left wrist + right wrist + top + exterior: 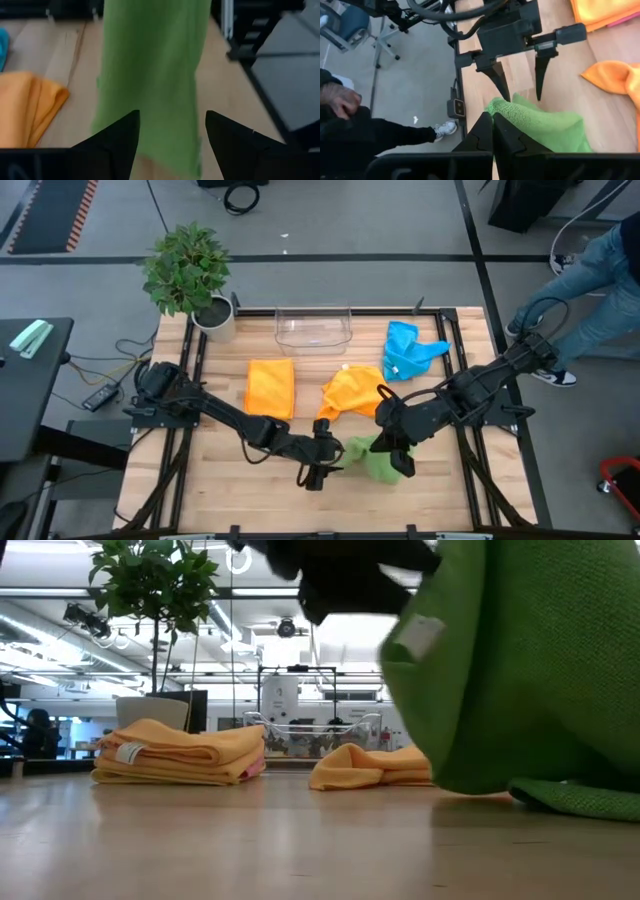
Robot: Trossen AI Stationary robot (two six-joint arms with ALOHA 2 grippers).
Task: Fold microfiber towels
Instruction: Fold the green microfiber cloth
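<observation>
On the table point(220, 480), the green towel point(378, 460) hangs limp just in front of the loose orange towel point(352, 392): soft, light and floppy, best taken by its corners. The right hand point(401, 459) pinches its top edge, and the left hand point(312, 478), fingers spread, waits just beside it.

Wooden table point(220, 480) — pale butcher-block planks in a dark frame. Resting on it: folded orange towel stack point(270, 387) left of centre; crumpled orange towel point(352, 391) mid-table; blue towel point(408, 350) bunched toward the far right; green towel point(376, 458) partly on the near planks; clear plastic bin point(313, 328) and potted plant point(190, 278) — far edge.
</observation>
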